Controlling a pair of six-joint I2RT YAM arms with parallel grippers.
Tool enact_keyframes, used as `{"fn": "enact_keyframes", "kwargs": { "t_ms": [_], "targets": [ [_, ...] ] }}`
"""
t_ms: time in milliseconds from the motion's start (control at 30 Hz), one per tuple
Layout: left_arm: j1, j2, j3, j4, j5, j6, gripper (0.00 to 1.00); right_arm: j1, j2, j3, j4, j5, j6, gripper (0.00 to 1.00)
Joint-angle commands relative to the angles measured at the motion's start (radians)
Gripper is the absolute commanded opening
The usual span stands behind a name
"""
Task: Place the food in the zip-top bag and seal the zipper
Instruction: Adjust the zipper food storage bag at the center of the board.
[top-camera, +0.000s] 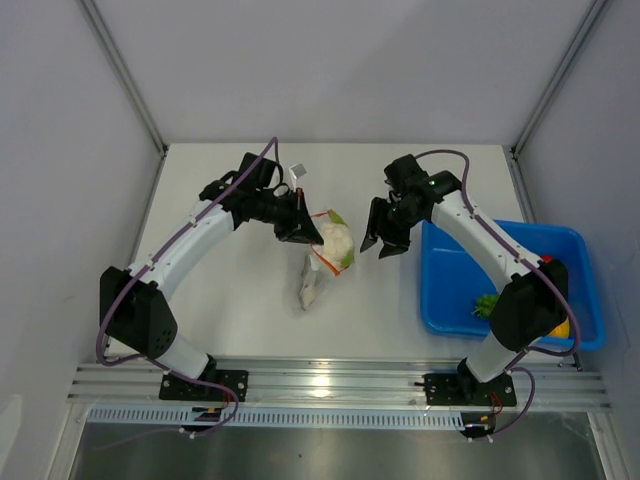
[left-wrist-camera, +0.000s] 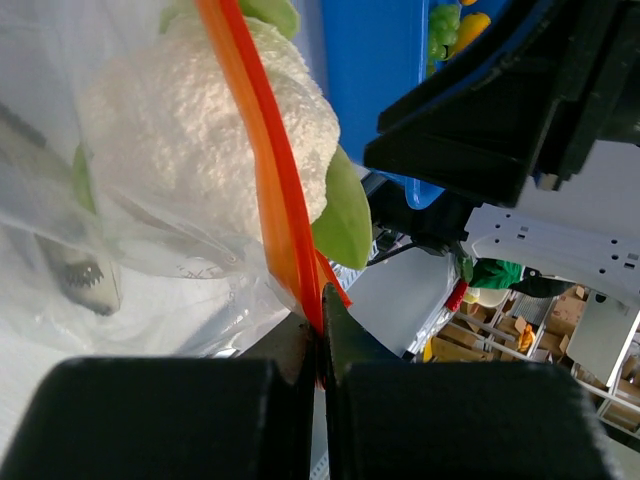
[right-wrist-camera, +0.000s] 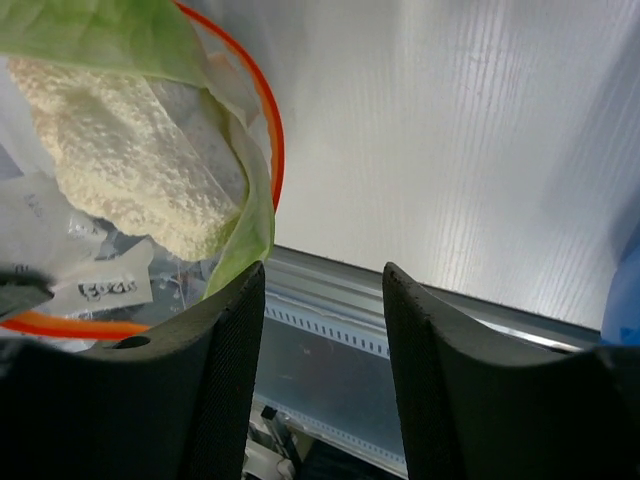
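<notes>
A white table (top-camera: 240, 300) sits between pale walls, with two robot arms bolted at its near edge. The left arm (top-camera: 190, 245) curves in toward the middle of the table. The right arm (top-camera: 480, 245) bends over a blue tray (top-camera: 445, 295) that stands on the right side.

Near the middle, a clear bag (top-camera: 312, 285) is held up by its mouth, and its crumpled lower end trails down onto the table. A toy cauliflower (top-camera: 337, 240), white with green leaves, sits in the bag's mouth, partly inside the plastic. An orange-red zipper (left-wrist-camera: 265, 150) loops around the cauliflower, so the mouth gapes unsealed.

The left gripper (top-camera: 300, 230) is on the bag's left side. Its fingers (left-wrist-camera: 290, 345) are pressed together, pinching the zipper at the mouth edge.

The right gripper (top-camera: 385, 238) hovers just to the right of the bag, between bag and tray. Its fingers (right-wrist-camera: 235, 330) stand apart with nothing between them, and they do not touch the bag.

In the tray's near end lie a green piece (top-camera: 485, 303) and a yellow piece (top-camera: 560, 328) of toy food, both partly hidden by the right arm.
</notes>
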Motion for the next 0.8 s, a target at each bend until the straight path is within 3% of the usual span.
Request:
{"fn": "enact_keyframes", "kwargs": {
  "t_ms": [0,167,767],
  "targets": [
    [0.006,-0.035,0.021,0.023,0.034,-0.004,0.01,-0.013,0.037,-0.045,0.133,-0.062,-0.028,0.52],
    [0.006,-0.04,0.018,0.024,0.032,-0.005,0.01,-0.024,0.061,-0.134,0.316,-0.214,-0.008,0.52],
    [0.007,-0.04,0.029,0.018,0.038,-0.011,0.01,-0.038,0.199,-0.204,0.417,-0.406,0.006,0.51]
  ]
}}
